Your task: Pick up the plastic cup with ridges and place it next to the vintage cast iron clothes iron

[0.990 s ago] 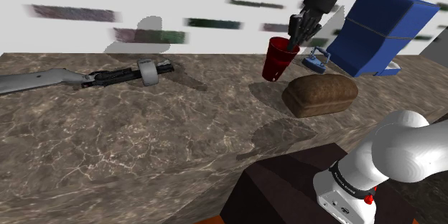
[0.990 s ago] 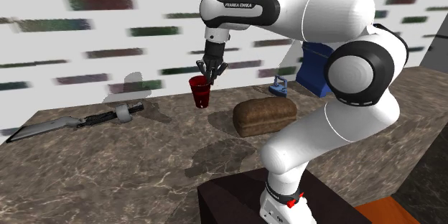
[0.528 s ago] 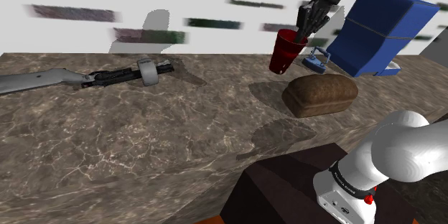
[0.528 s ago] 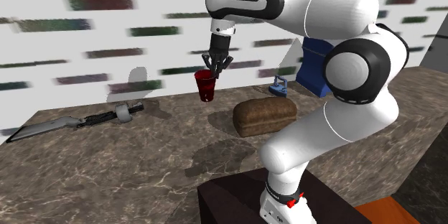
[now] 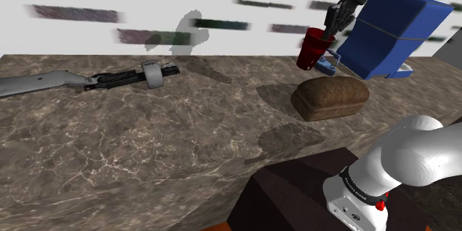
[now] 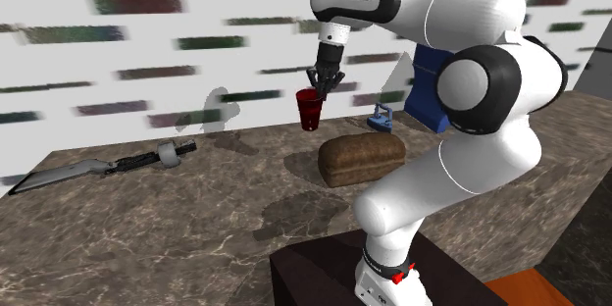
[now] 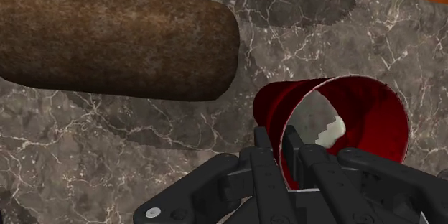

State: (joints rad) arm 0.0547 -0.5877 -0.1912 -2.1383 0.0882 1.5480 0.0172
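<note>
From my console I see the jaws pinching the red ridged cup [image 7: 337, 126] by its rim; in the wrist view one black finger [image 7: 267, 159] sits outside the wall and the other inside, pressed on the plastic. The cup hangs tilted and clear of the table [image 5: 148, 141], its open mouth towards the camera on the hand. In the shoulder view it sits just beside the small blue clothes iron [image 5: 326, 64], on that view's left, and a little higher. The iron stands on the marbled table in front of a big blue box [image 5: 396, 33]. A brown loaf [image 5: 330, 98] lies on the table nearer the stand [image 5: 289, 192], below the cup and apart from it. In the second exterior view the white arm [image 6: 461, 78] arches over the loaf, the cup at its end and the iron further to that view's right. A long grey-and-black object [image 5: 89, 80] lies well apart on the shoulder view's left.
</note>
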